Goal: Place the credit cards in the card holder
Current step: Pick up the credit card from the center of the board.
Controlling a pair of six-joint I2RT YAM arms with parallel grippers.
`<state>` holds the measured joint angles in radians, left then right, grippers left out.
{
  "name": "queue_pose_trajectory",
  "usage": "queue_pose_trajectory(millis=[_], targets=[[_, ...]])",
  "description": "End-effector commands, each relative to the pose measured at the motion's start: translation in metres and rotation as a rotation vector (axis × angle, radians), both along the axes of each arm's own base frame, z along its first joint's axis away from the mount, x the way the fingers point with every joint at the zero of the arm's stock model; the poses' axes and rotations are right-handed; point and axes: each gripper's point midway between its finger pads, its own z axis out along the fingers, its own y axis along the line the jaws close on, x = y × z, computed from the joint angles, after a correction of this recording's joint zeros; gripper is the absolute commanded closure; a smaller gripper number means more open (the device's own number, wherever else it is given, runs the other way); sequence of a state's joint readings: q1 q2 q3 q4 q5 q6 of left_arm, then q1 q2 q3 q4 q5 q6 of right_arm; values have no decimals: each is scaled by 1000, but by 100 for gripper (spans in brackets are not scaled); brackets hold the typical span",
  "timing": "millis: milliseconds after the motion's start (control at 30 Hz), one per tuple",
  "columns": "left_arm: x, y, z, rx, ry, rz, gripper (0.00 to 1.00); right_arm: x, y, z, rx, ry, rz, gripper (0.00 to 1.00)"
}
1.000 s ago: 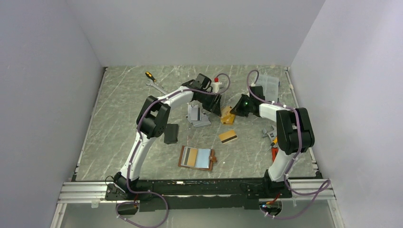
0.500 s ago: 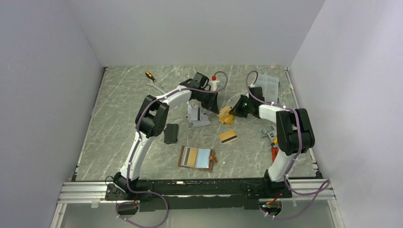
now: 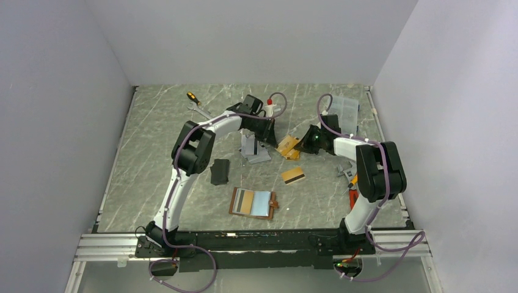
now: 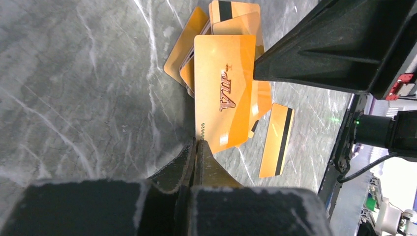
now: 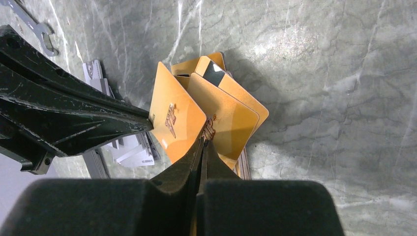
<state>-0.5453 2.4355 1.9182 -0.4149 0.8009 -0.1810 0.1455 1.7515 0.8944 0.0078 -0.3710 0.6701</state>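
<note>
Credit cards: glossy gold rectangles heaped on marbled tabletop. Only wrist views show lettering on VIP card, pinched by left fingers; right fingers closed at heap.

I've got both arms stretched forward and bent inward at raised elbows, wrists angled down, so the left gripper and the right gripper face each other, tips near but apart, each with its fingers pressed together.
</note>
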Motion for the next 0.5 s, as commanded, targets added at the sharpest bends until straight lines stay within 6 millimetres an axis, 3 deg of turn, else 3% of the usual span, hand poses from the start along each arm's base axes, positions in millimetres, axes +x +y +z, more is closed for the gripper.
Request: queue_pose_trajectory(millis=[0,67,233,467], targets=[[0,-2,38,-77,-37,-17,100,-3,0,3,-8,-11,3,100],[3,3,50,-113,-35,-10,100,-2,1,10,-1,-26,8,98],[3,10,80,-219,-24,-13,100,-3,7,34,61,-83,22,75],[-14,12,94,-324,32,-58,100,-12,31,68,249,-189,114,61]])
